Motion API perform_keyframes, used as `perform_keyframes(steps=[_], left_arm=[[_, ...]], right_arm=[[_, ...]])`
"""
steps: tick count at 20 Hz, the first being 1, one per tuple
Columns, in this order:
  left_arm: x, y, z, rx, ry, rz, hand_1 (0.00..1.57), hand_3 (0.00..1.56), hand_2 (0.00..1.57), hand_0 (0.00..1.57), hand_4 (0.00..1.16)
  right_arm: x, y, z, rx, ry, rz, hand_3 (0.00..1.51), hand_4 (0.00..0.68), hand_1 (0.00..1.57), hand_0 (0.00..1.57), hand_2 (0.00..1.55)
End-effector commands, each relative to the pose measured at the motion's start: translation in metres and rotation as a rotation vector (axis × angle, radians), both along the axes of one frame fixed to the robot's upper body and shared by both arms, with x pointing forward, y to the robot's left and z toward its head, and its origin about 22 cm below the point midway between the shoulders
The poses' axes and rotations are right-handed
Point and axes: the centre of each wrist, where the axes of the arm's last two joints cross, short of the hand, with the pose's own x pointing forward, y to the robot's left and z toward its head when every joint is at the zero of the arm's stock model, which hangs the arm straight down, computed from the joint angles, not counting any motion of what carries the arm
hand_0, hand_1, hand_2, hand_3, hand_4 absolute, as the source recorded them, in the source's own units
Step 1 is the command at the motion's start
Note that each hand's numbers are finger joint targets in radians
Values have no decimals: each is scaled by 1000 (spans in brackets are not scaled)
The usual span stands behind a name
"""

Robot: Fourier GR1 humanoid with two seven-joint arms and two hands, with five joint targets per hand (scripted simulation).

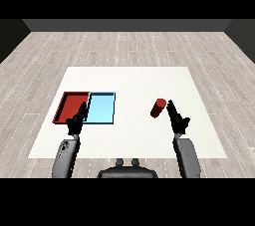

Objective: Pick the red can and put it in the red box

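Red can (158, 108): upright, just beside right hand (177, 119), fingers straight, holding nothing. Risk: nudged, rolls away across worktop (134, 78), farther from red tray (67, 104).

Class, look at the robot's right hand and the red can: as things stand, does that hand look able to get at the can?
Probably yes. The right hand is just beside the red can, fingers straight, with only bare white table between them. Both trays lie away to the left, so nothing blocks the way.
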Motion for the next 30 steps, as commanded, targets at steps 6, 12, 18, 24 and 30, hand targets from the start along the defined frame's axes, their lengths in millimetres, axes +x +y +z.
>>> perform_keyframes(steps=[6, 12, 18, 24, 30], left_arm=[[4, -11, 3, -46, -32, -7, 0, 0, 0, 0, 0], [-7, -16, 28, -148, -490, -43, 0, 0, 0, 0, 0], [-5, -5, -2, -154, -484, -63, 0, 0, 0, 0, 0], [7, -4, 12, -179, -480, -51, 0, 0, 0, 0, 0], [1, -5, 27, -194, -491, -61, 0, 0, 0, 0, 0]], right_arm=[[-21, -150, 14, 0, -28, -28, 0, 0, 0, 0, 0], [-19, -172, 17, 106, -327, 72, 0, 0, 0, 0, 0], [5, -180, 3, 76, -319, 95, 0, 0, 0, 0, 0], [-3, -182, 8, 85, -321, 94, 0, 0, 0, 0, 0], [16, -170, -13, 138, -291, 97, 0, 0, 0, 0, 0]])
